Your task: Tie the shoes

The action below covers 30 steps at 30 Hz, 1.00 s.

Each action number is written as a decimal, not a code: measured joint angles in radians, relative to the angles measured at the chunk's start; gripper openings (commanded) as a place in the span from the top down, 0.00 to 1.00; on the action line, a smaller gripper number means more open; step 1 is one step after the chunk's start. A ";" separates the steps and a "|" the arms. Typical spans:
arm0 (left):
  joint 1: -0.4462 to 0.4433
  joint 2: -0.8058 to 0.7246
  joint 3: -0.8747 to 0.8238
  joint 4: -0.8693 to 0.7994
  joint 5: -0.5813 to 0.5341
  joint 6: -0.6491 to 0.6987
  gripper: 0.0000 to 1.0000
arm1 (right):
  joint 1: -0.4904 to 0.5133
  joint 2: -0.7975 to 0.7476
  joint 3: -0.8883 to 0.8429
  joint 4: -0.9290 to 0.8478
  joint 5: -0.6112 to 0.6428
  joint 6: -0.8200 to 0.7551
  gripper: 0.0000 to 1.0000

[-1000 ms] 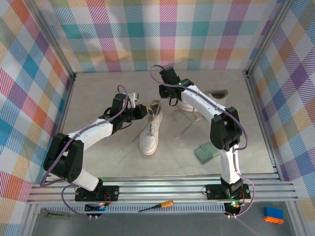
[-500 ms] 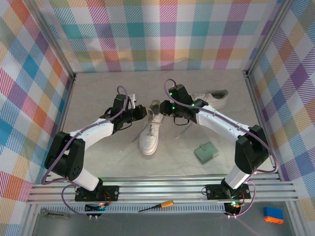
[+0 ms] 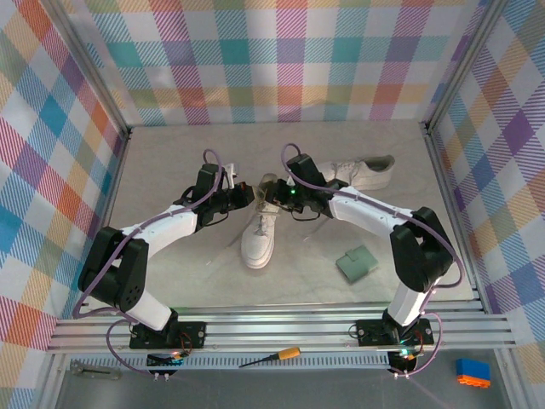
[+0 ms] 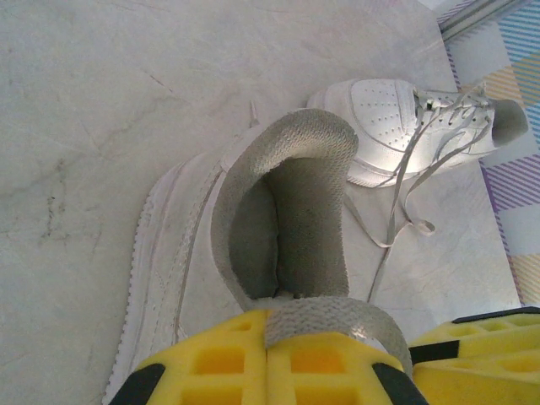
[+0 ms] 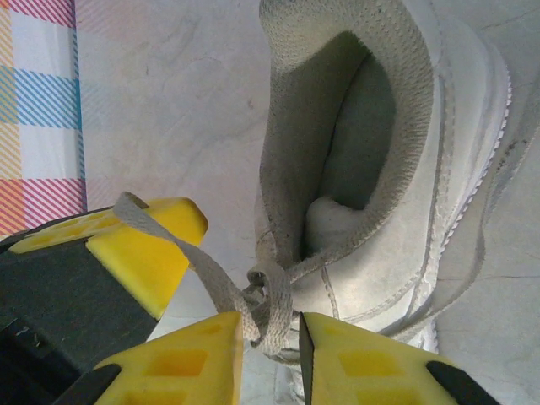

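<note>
Sneaker (image 3: 258, 243), light, soft-collared: left fingers (image 4: 219, 363) clamp its lace. Lace (image 5: 215, 278), limp, likely slippery, between narrow, closing right fingers (image 5: 363, 363) just beside the opening; probably best gripped near its tip.

A small green square pad (image 3: 357, 264) lies on the pale marbled table (image 3: 170, 162), ringed by plaid walls (image 3: 281, 60). Beyond the metal rail (image 3: 281, 328) lie a yellow-handled screwdriver (image 3: 271, 357) and a blue block (image 3: 473, 371) (orange along its lower edge).
</note>
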 measured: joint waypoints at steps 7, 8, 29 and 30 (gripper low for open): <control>0.000 0.000 0.000 0.000 0.000 0.000 1.00 | 0.000 0.014 0.000 0.026 -0.017 0.024 0.78; 0.000 0.000 0.000 0.000 0.000 0.000 1.00 | 0.000 0.014 0.000 0.029 -0.017 0.024 0.79; 0.000 0.000 0.001 -0.020 -0.003 0.000 1.00 | 0.027 -0.024 -0.111 0.021 0.001 0.050 0.98; 0.000 0.000 0.001 -0.024 -0.003 0.000 1.00 | 0.035 -0.029 -0.121 0.019 0.003 0.050 0.98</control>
